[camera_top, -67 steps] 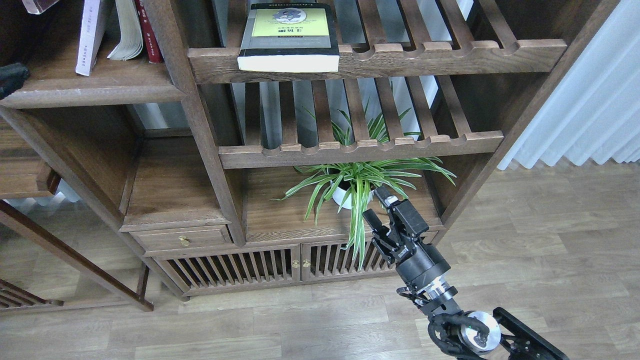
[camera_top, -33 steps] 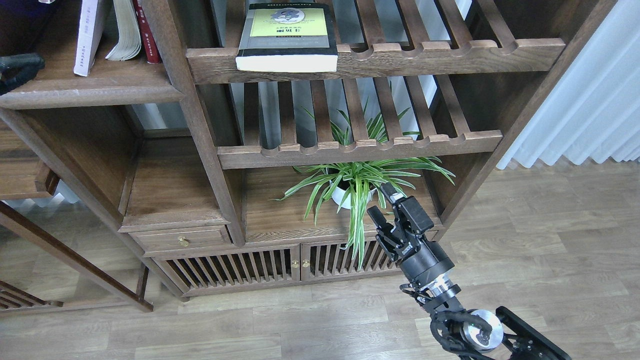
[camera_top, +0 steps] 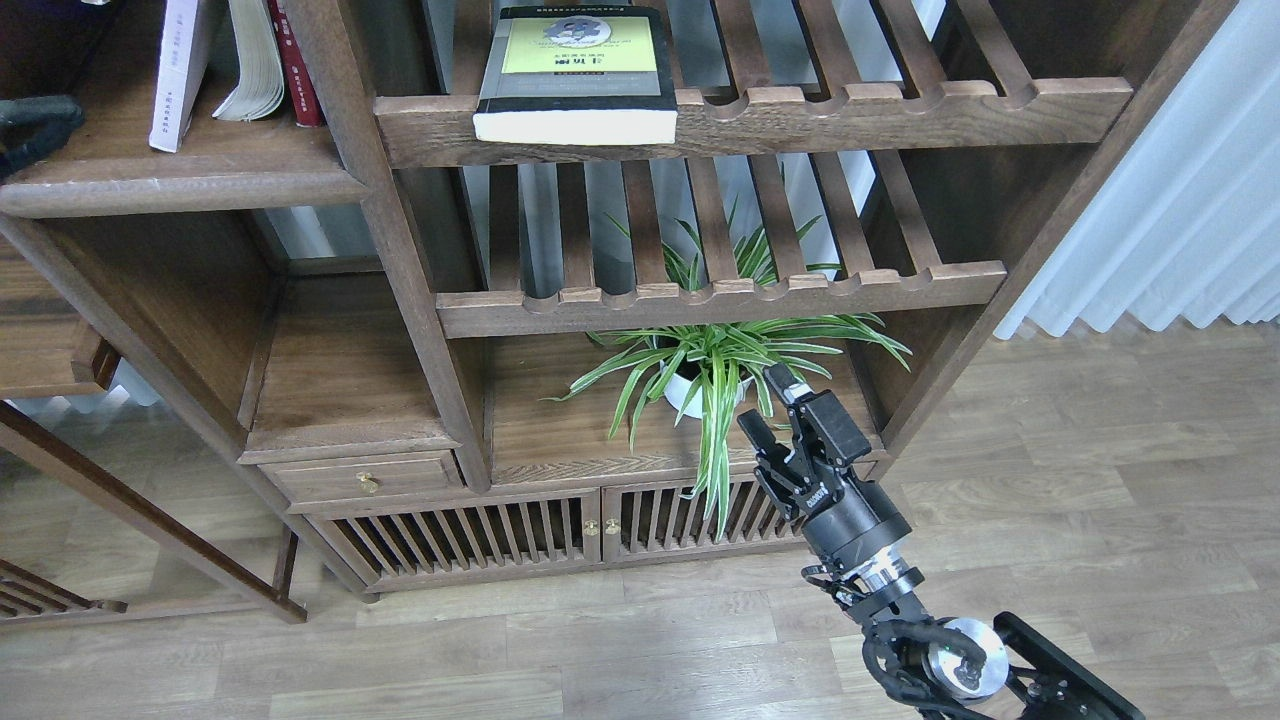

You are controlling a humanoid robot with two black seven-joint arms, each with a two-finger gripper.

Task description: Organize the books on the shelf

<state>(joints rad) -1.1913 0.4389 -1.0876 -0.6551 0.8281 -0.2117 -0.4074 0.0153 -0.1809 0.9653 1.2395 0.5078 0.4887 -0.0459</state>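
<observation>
Yellow-green book title unreadable; right claw spread, left claw unclear

Four books show. Three stand at eleven o'clock on the dark brown solid-board shelf: one pale lavender-white paperback, one book with fanned cream pages and one thin red-spined book. The fourth, one thick paperback with a yellow-green and black cover, lies flat at twelve o'clock. Two slatted wooden racks with scalloped front rails are in view. One green-and-white striped potted plant sits near centre. One small wooden drawer and two slatted cabinet doors lie toward seven o'clock. Two black grippers appear: one at five o'clock, one at ten o'clock.
</observation>
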